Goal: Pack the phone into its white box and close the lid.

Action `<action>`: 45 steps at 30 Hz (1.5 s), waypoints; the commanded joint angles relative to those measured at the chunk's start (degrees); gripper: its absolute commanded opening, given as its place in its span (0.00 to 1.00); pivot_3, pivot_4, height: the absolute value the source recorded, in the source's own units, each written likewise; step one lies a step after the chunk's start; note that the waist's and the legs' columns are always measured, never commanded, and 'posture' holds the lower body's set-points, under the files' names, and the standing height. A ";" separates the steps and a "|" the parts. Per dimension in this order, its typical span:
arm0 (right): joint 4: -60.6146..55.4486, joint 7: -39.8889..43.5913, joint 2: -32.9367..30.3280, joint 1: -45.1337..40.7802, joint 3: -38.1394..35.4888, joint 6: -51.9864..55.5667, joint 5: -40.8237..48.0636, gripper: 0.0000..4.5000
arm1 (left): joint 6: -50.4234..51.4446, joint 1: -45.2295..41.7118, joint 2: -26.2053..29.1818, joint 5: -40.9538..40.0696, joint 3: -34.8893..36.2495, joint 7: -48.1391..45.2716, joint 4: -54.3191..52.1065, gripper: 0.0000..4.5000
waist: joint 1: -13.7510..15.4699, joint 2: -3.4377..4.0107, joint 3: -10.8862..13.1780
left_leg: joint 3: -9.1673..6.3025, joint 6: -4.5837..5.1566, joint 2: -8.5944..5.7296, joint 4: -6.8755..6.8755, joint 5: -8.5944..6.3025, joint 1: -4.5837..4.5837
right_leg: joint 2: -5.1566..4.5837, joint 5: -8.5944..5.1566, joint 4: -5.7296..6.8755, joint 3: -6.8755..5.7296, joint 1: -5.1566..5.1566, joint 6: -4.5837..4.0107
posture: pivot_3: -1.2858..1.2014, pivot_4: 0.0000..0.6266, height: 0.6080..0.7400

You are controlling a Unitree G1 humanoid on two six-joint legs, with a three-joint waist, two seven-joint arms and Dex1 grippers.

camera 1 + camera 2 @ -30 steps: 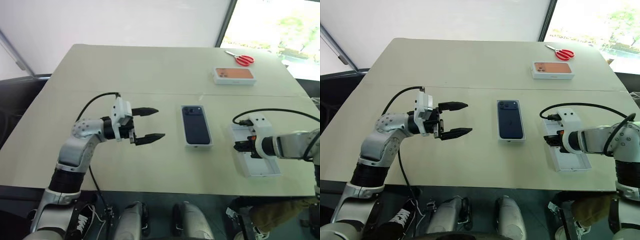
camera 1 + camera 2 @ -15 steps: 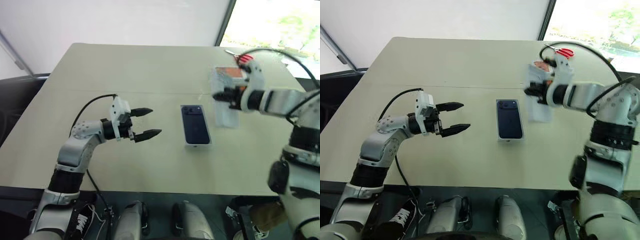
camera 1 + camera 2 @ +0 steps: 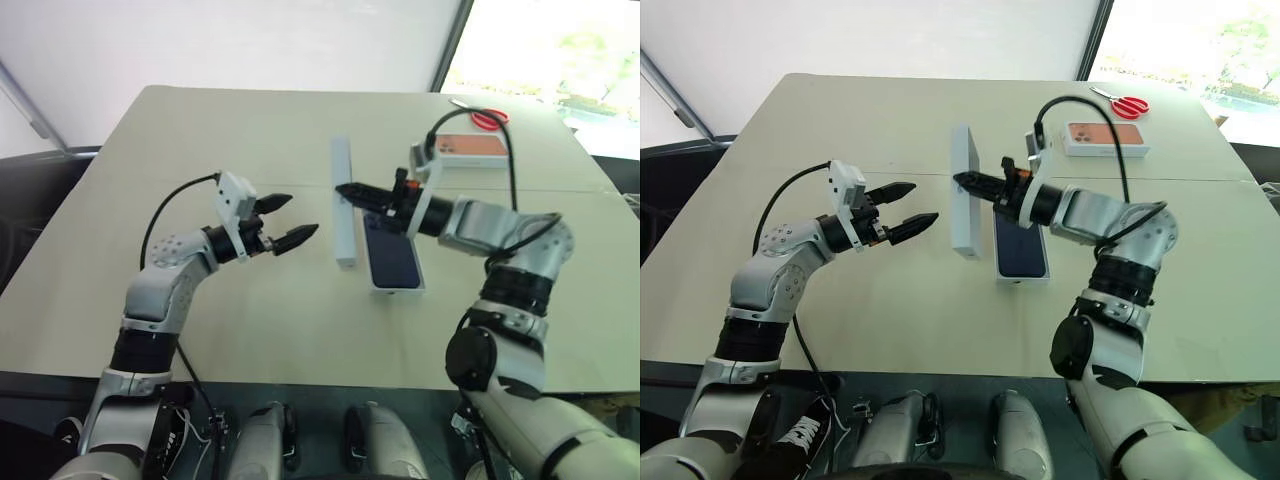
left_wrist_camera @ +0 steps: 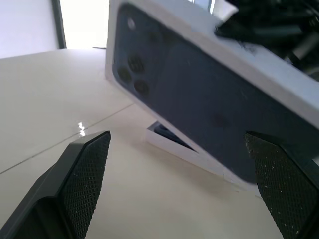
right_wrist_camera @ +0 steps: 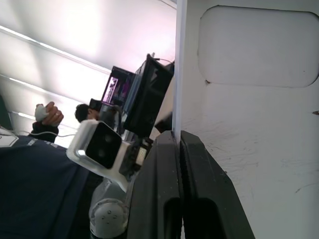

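Observation:
The phone (image 3: pixel 390 250), dark navy, lies back up inside the white box (image 3: pixel 398 291) at the table's middle. Just left of it the lid (image 3: pixel 344 215) stands on edge in the air. My right gripper (image 3: pixel 345 190) is shut on the lid's upper wall. The lid's pictured top (image 4: pixel 199 99) faces my left gripper, and its white inner side (image 5: pixel 249 124) shows a rounded recess. My left gripper (image 3: pixel 298 215) is open, level and pointed at the lid with a small gap between them; its fingers (image 4: pixel 84 169) frame the lid in the left wrist view.
A white box with an orange phone picture (image 3: pixel 470 148) and red scissors (image 3: pixel 485 118) lie at the far right of the table. A person (image 5: pixel 47 114) stands behind in the right wrist view.
My right arm swung the lid up from the right side, over the phone, to the phone's left, and turned it on edge. My left gripper edged forward and turned toward it, still open.

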 commanded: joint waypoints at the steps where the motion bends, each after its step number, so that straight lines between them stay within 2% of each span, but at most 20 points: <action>1: -1.38 1.13 -0.28 0.78 1.54 -3.51 -0.26 0.00 | 1.99 0.05 -1.30 -2.35 2.10 1.89 -0.69 0.88 | 0.03 0.00 0.00 | 0.00 0.01 -0.01 0.01 -0.01 0.00 | -0.01 0.01 0.00 0.00 0.00 0.01 | 0.52 0.24 1.00; 3: -0.28 2.53 -1.04 2.39 3.36 -5.34 -2.82 0.00 | 1.76 0.77 -1.84 -1.76 1.78 2.65 -0.88 0.71 | 0.02 0.00 0.00 | -0.01 0.05 -0.01 0.01 -0.03 0.00 | -0.01 0.01 -0.01 0.00 0.01 0.02 | 0.52 0.24 1.00; 9: 3.81 4.16 -1.86 4.41 5.01 -7.80 -5.45 0.00 | 1.38 2.34 -4.86 -0.41 -0.54 4.92 -0.70 0.02 | -0.08 0.01 0.00 | 0.00 -0.01 0.01 0.00 0.00 0.00 | 0.02 0.01 0.00 0.00 -0.01 0.02 | 0.52 0.24 1.00; 19: 6.88 6.39 -4.30 4.26 4.42 -1.51 -2.42 0.00 | -3.28 -3.01 -14.10 5.23 -3.66 10.76 7.65 0.01 | 0.09 0.00 -0.02 | 0.00 0.14 0.01 0.01 -0.08 0.00 | 0.02 0.01 -0.01 0.00 0.00 0.02 | 0.52 0.24 1.00; 22: 6.91 7.09 -4.97 4.65 4.49 0.35 -1.63 0.00 | -5.07 -3.83 -15.37 6.92 -4.77 10.71 10.35 0.01 | 0.10 0.01 -0.02 | 0.00 0.15 0.01 0.01 -0.09 0.00 | 0.02 0.01 -0.01 0.00 0.00 0.02 | 0.52 0.24 1.00; 25: 6.08 8.15 -5.35 5.40 5.90 -3.30 -5.05 0.00 | -4.91 -4.21 -16.86 6.58 -4.62 10.66 12.12 0.01 | 0.10 0.01 -0.02 | 0.00 0.17 0.01 0.01 -0.10 0.00 | 0.02 0.01 -0.01 0.00 -0.01 0.02 | 0.52 0.24 1.00; 31: 7.66 10.74 -5.64 5.00 6.43 -5.07 -7.06 0.00 | -4.58 -3.30 -16.69 7.31 -4.96 9.90 12.72 0.01 | 0.07 0.01 -0.02 | 0.00 0.19 0.02 0.01 -0.11 0.00 | 0.03 0.01 0.00 0.00 -0.01 0.02 | 0.52 0.24 1.00; 34: 8.39 11.20 -6.08 5.65 7.03 -6.34 -9.50 0.21 | -5.20 -3.44 -16.90 7.75 -4.89 9.87 13.46 0.00 | 0.17 0.01 -0.02 | 0.00 0.19 0.01 0.02 -0.11 0.00 | 0.02 0.01 -0.01 0.00 -0.01 0.02 | 0.52 0.24 1.00; 39: 9.30 14.66 -8.51 4.07 7.67 -9.39 -12.79 0.77 | -6.04 -3.70 -18.21 8.62 -5.70 9.90 15.00 0.00 | 0.22 0.01 -0.02 | 0.00 0.22 0.00 0.02 -0.13 -0.01 | -0.01 0.01 -0.02 0.00 -0.01 0.02 | 0.52 0.24 1.00; 40: 9.11 16.04 -9.52 3.81 8.62 -10.41 -14.11 0.91 | -6.33 -3.71 -18.48 8.89 -5.89 9.84 15.30 0.00 | 0.18 0.01 -0.02 | 0.00 0.22 -0.01 0.02 -0.13 -0.01 | -0.01 0.01 -0.03 0.00 -0.01 0.02 | 0.52 0.24 1.00; 41: 7.91 18.12 -11.35 3.91 10.92 -11.94 -16.43 0.99 | -6.68 -3.81 -18.92 9.14 -6.06 9.80 15.78 0.00 | 0.13 0.01 -0.02 | 0.00 0.22 0.00 0.02 -0.13 -0.01 | -0.01 0.01 -0.03 0.00 -0.01 0.02 | 0.52 0.24 1.00; 45: 3.46 28.36 -19.62 4.70 19.29 -18.80 -24.35 0.99 | -8.91 -5.19 -20.96 10.33 -7.34 9.01 18.82 0.00 | 0.27 0.02 -0.01 | 0.00 0.24 -0.01 0.03 -0.14 -0.02 | 0.00 0.01 -0.05 0.00 -0.02 0.02 | 0.52 0.24 1.00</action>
